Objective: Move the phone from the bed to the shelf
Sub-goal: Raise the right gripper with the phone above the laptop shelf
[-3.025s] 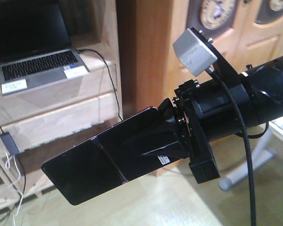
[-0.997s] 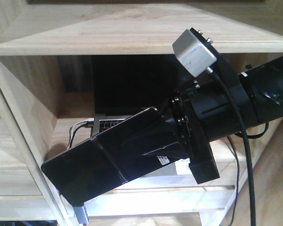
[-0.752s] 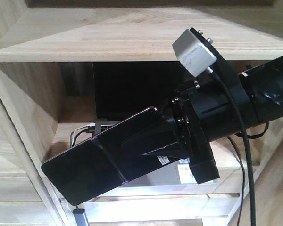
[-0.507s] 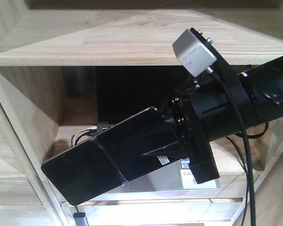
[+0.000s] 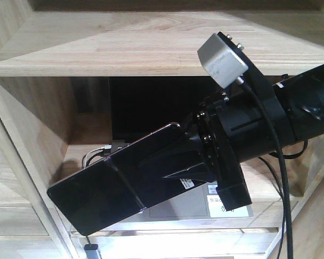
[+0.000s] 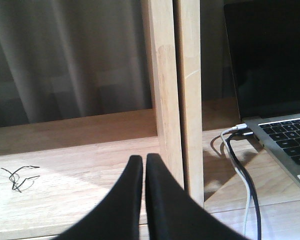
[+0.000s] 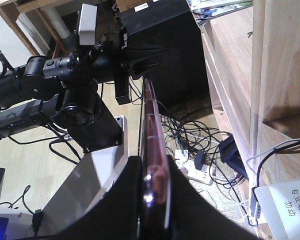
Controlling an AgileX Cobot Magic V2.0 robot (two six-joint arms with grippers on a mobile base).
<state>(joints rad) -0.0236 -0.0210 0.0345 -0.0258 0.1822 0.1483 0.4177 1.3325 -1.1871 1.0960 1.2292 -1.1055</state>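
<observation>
The phone (image 5: 105,189), a glossy black slab with a seam across its middle and a rose-gold edge, hangs tilted in front of the shelf (image 5: 151,46). My right gripper (image 5: 151,168) is shut on its right end. In the right wrist view the phone (image 7: 151,120) shows edge-on, clamped between the right gripper's (image 7: 152,167) black fingers. My left gripper (image 6: 143,159) is shut with nothing in it, low over a shelf board beside an upright post (image 6: 172,100). The bed is out of view.
An open grey laptop (image 5: 197,208) with a dark screen sits in the shelf bay behind the phone, cables (image 6: 237,165) plugged into its left side. A power strip and tangled wires (image 7: 195,167) lie on the floor. The left arm (image 7: 65,70) reaches toward the shelf.
Three seconds ago the shelf stood at the left; now its laptop bay fills the front view. In the last second it only drifted slightly. The phone stays clamped the same way.
</observation>
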